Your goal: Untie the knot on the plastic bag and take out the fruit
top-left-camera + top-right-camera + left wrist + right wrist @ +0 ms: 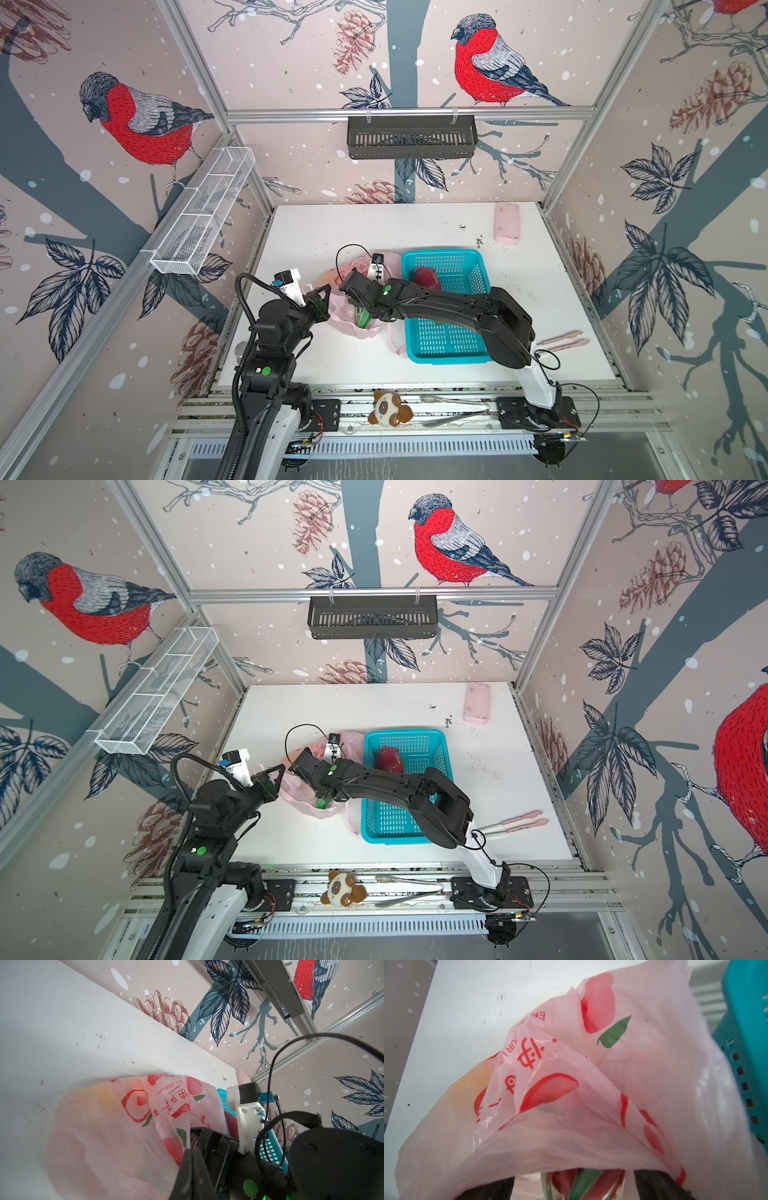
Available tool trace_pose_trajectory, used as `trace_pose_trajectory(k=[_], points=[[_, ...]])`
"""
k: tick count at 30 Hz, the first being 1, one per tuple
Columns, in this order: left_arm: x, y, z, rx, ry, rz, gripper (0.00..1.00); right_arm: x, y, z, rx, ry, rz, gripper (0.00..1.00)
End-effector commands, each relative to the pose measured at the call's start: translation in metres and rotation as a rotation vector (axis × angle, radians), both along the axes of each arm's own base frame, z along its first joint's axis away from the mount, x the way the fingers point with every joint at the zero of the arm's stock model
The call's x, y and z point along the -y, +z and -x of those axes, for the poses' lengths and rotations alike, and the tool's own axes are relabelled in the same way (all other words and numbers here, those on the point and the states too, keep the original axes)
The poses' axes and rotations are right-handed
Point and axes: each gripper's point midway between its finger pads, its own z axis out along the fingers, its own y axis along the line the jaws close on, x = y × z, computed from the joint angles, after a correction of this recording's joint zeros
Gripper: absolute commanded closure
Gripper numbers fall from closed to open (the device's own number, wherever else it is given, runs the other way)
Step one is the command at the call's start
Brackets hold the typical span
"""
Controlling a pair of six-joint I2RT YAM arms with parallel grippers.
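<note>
The pale-pink plastic bag (353,328) (309,802) lies slumped left of a teal basket (444,252). My left gripper (329,289) (190,1157) is shut on nothing above the bag's edge. My right gripper (362,318) (573,1188) reaches into the bag's mouth. Its jaws stand wide either side of a red, green-scaled dragon fruit (583,1184), with slim gaps on both sides. Another dragon fruit (427,277) (390,759) rests in the basket. An orange-yellow fruit (99,1093) (471,1078) glows through the bag (571,1126). The knot is out of view.
A pink block (507,222) lies at the back right and pink tongs (565,338) at the right edge. A plush toy (390,409) sits on the front rail. A black basket (411,137) and a white wire one (203,208) hang on the walls.
</note>
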Motion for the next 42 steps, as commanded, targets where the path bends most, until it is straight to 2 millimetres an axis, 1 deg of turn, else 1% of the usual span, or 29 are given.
trace_pose_trajectory(k=[1, 5, 10, 13, 21, 35, 42], points=[[0.001, 0.012, -0.002, 0.052, -0.007, 0.008, 1.00, -0.001, 0.004, -0.004, 0.017, -0.018, -0.015, 0.14], [-0.001, 0.010, -0.002, 0.051, 0.005, 0.002, 1.00, -0.004, 0.004, -0.005, 0.016, -0.013, -0.023, 0.19], [-0.006, 0.009, -0.002, 0.058, 0.035, 0.001, 1.00, -0.004, 0.000, -0.005, 0.009, -0.020, -0.016, 0.29], [-0.007, 0.009, -0.002, 0.062, 0.042, 0.008, 1.00, -0.004, -0.002, -0.007, 0.006, -0.027, -0.013, 0.31], [-0.004, 0.006, 0.000, 0.056, 0.031, 0.021, 1.00, -0.002, -0.005, -0.012, 0.009, -0.050, 0.016, 0.28], [-0.001, 0.004, 0.003, 0.053, 0.014, 0.030, 1.00, 0.009, -0.023, -0.026, -0.016, -0.093, 0.036, 0.21], [-0.001, -0.001, 0.005, 0.040, 0.011, 0.044, 1.00, 0.005, -0.030, -0.031, -0.043, -0.115, -0.012, 0.17]])
